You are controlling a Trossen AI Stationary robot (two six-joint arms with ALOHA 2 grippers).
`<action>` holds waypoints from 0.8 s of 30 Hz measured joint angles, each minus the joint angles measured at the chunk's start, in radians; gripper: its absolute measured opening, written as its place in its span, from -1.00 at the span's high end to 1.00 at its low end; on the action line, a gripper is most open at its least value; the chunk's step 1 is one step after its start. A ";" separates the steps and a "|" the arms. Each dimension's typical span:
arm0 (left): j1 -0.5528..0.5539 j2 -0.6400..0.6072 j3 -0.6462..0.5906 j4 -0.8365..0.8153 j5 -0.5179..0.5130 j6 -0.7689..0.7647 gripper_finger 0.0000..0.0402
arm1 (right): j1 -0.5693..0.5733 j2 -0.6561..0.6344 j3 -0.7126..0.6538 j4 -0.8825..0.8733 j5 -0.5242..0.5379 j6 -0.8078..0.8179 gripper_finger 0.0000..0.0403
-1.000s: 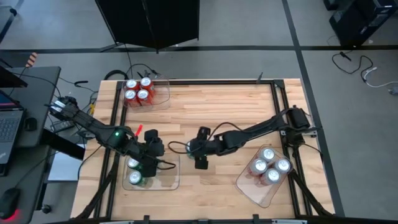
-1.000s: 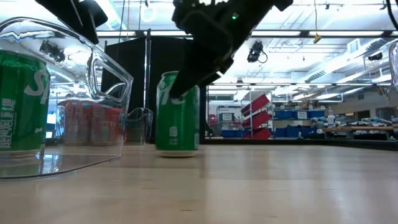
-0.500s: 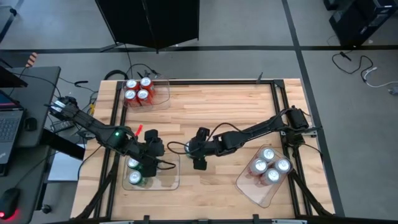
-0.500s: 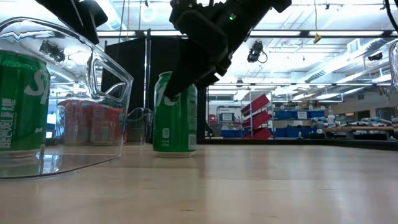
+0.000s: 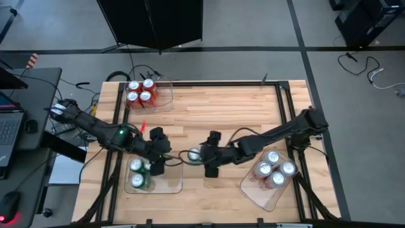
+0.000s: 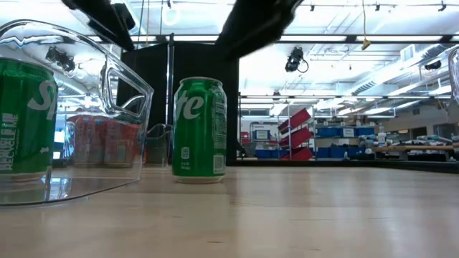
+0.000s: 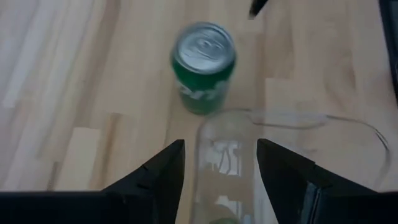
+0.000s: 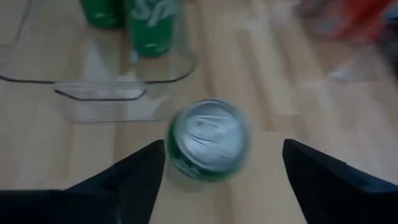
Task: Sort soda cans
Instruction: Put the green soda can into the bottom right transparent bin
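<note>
Tabletop [image 5: 221,107]: a lone green can [image 5: 194,154] stands upright and free just beside the clear tray [image 5: 172,185]. The low view shows its label. Right claw [image 5: 209,154] and left claw [image 5: 158,152] flank it, the right spread wide, the left half open, both empty.

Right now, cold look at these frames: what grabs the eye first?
A lone green can stands upright on bare wood mid-table, between the two grippers, just outside the tray with green cans. The right gripper sits open beside it, not gripping; the left gripper is open over that tray's edge.
</note>
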 joint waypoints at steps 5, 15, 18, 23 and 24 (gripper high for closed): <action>0.085 0.000 0.017 0.023 0.049 0.044 -0.01 | 0.065 -0.097 -0.016 -0.150 0.254 0.044 -0.18; 0.203 0.026 0.018 0.209 0.225 0.121 0.37 | 0.069 -0.270 -0.435 0.134 0.341 0.147 0.95; 0.220 0.041 0.021 0.212 0.233 0.125 0.65 | 0.057 -0.309 -0.531 0.262 0.336 0.151 0.88; 0.226 0.064 0.035 0.186 0.267 0.118 0.96 | 0.054 -0.337 -0.595 0.358 0.335 0.151 0.88; 0.225 0.077 0.048 0.165 0.267 0.118 0.94 | 0.054 -0.338 -0.596 0.361 0.335 0.150 0.89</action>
